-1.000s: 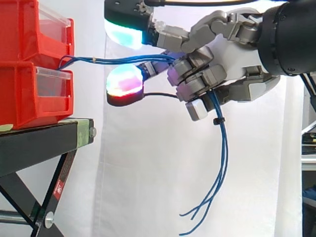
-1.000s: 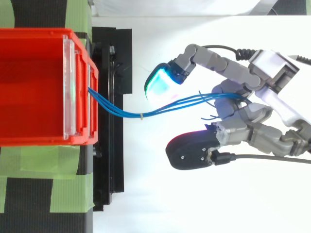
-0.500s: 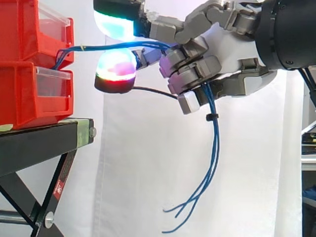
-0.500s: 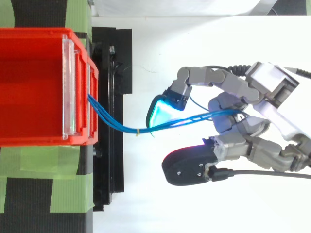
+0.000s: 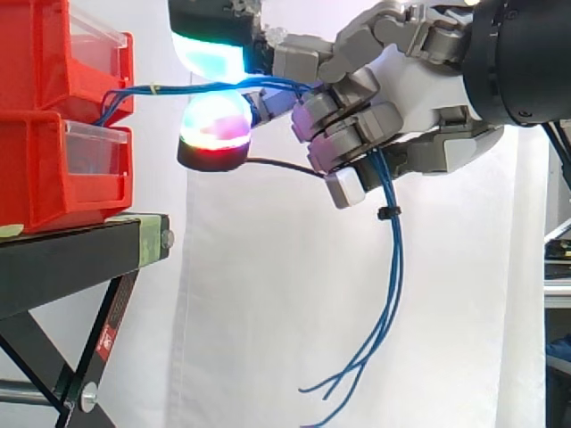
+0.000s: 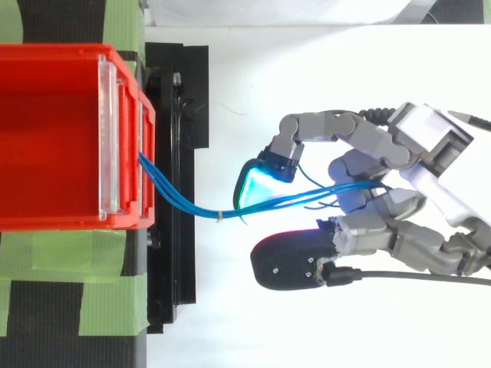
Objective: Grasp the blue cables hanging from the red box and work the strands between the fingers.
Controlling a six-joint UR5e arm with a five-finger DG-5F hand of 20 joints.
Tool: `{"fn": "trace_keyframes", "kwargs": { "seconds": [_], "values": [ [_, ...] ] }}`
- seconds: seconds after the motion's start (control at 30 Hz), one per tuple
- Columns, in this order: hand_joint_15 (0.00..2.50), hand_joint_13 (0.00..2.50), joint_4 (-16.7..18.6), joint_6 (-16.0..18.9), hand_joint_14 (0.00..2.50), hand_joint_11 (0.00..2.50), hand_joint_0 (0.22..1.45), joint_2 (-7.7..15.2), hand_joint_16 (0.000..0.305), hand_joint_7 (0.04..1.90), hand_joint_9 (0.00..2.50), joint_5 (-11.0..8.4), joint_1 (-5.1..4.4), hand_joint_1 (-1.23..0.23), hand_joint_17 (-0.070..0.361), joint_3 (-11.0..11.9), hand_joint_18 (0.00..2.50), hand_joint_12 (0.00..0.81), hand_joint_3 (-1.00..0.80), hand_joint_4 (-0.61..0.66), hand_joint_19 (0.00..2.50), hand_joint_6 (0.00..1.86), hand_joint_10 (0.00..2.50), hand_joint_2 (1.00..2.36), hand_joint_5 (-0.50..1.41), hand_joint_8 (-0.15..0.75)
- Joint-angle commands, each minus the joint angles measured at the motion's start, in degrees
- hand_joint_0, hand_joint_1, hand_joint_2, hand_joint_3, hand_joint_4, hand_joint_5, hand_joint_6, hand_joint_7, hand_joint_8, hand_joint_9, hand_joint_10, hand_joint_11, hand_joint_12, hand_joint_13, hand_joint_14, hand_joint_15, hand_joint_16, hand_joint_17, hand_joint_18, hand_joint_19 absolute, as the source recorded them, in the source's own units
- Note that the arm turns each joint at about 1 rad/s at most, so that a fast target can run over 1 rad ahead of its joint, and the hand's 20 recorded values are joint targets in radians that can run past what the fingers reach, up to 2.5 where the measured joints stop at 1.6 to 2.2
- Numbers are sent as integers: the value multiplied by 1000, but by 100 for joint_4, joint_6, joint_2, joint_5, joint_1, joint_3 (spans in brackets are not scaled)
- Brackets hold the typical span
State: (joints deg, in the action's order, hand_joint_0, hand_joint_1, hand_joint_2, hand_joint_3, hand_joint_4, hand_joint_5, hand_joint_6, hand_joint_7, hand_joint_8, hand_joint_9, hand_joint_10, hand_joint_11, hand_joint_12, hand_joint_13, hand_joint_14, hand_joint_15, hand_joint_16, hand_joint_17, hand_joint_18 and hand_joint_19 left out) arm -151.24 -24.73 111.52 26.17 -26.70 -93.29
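Blue cables (image 5: 390, 267): three strands counted at the bin front in the top view (image 6: 163, 193), one bundle. It leaves the lower red bin (image 5: 53, 53) and runs toward 3 o'clock into the hand (image 5: 419, 107), then drops toward 6 o'clock with loose ends hanging free. One pale tie (image 5: 153, 88) near the bin, one black tie (image 5: 385, 212) below the hand. Hand's fingers curled around the bundle, holding it; cyan pad (image 5: 210, 53) above the strands, red pad (image 5: 214, 134) below. Two red bins stacked, lower red bin (image 5: 45, 169) on one black stand (image 5: 80, 259). White curtain (image 5: 268, 312) behind.
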Motion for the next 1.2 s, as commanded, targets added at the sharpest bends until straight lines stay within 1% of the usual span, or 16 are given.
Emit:
{"fn": "trace_keyframes", "kwargs": {
  "seconds": [0.0, 0.07, 0.23, 0.3, 0.37, 0.43, 0.47, 0.57, 0.67, 0.73, 0.8, 0.83, 1.0, 1.03, 1.1, 1.17],
  "values": [
    [1590, 1472, 113, -164, 2500, 2500, 871, 1, 56, 1238, 1051, -77, 16, -603, 125, 4, 1788, 486, -878, 166, 833, 552, 2500, 1005, 163, 439],
    [1590, 1472, 236, -278, 2500, 2500, 869, 1, 56, 1241, 1051, -86, 33, -600, 125, 4, 1788, 486, -883, 174, 833, 541, 2500, 1006, 170, 439],
    [1590, 1472, 394, -516, 2500, 2500, 866, 1, 56, 1245, 1051, -86, 59, -598, 125, -5, 1788, 486, -889, 175, 833, 529, 2500, 1005, 177, 439],
    [1590, 1472, 429, -577, 2500, 2500, 866, 1, 56, 1257, 1051, -86, 59, -598, 125, 4, 1788, 486, -889, 170, 833, 521, 2500, 1005, 172, 439],
    [1590, 1472, 561, -753, 2500, 2500, 865, 1, 56, 1255, 1051, -86, 68, -602, 125, 4, 1788, 486, -879, 169, 833, 521, 2500, 1005, 170, 439],
    [1590, 1472, 587, -797, 2500, 2500, 864, 1, 56, 1250, 1051, -86, 59, -606, 125, -5, 1788, 486, -875, 168, 833, 527, 2500, 1006, 161, 439],
    [1590, 1472, 693, -911, 2500, 2500, 866, 1, 56, 1260, 1051, -130, 68, -614, 125, 4, 1788, 486, -874, 171, 833, 532, 2500, 1006, 154, 439],
    [1590, 1472, 754, -990, 2500, 2500, 878, 1, 56, 1256, 1051, -183, 68, -630, 125, 4, 1788, 486, -834, 173, 833, 564, 2500, 1008, 140, 439],
    [1590, 1472, 825, -1078, 2500, 2500, 892, 1, 56, 1219, 1051, -209, 68, -637, 125, 4, 1788, 486, -738, 161, 833, 673, 2500, 1012, 113, 439],
    [1590, 1472, 904, -1166, 2500, 2500, 894, 1, 56, 1225, 1051, -209, 68, -637, 125, -5, 1788, 486, -696, 157, 833, 698, 2500, 1013, 105, 439],
    [1590, 1472, 948, -1210, 2500, 2500, 898, 1, 56, 1174, 1051, -209, 68, -640, 125, 4, 1788, 486, -587, 160, 833, 797, 2500, 1017, 70, 439],
    [1590, 1472, 1000, -1280, 2500, 2500, 901, 1, 56, 1164, 1051, -209, 68, -640, 125, 4, 1788, 486, -569, 158, 833, 810, 2500, 1019, 66, 439],
    [1590, 1472, 1150, -1412, 2500, 2500, 889, 1, 56, 1176, 1051, -209, 59, -630, 125, 4, 1788, 486, -329, 147, 833, 888, 2500, 1023, 35, 439],
    [1590, 1472, 1159, -1421, 2500, 2500, 890, 1, 56, 1167, 1051, -209, 59, -627, 125, 4, 1788, 486, -309, 146, 833, 901, 2500, 1023, 32, 439],
    [1590, 1472, 1194, -1439, 2500, 2500, 903, 1, 56, 1100, 1051, -209, 51, -607, 125, 4, 1788, 486, -163, 182, 833, 1019, 2500, 1018, 9, 439],
    [1590, 1472, 1229, -1465, 2500, 2500, 924, 1, 56, 1072, 1051, -209, 51, -590, 125, 4, 1788, 486, -62, 199, 833, 1044, 2500, 1012, 9, 439]
  ]
}}
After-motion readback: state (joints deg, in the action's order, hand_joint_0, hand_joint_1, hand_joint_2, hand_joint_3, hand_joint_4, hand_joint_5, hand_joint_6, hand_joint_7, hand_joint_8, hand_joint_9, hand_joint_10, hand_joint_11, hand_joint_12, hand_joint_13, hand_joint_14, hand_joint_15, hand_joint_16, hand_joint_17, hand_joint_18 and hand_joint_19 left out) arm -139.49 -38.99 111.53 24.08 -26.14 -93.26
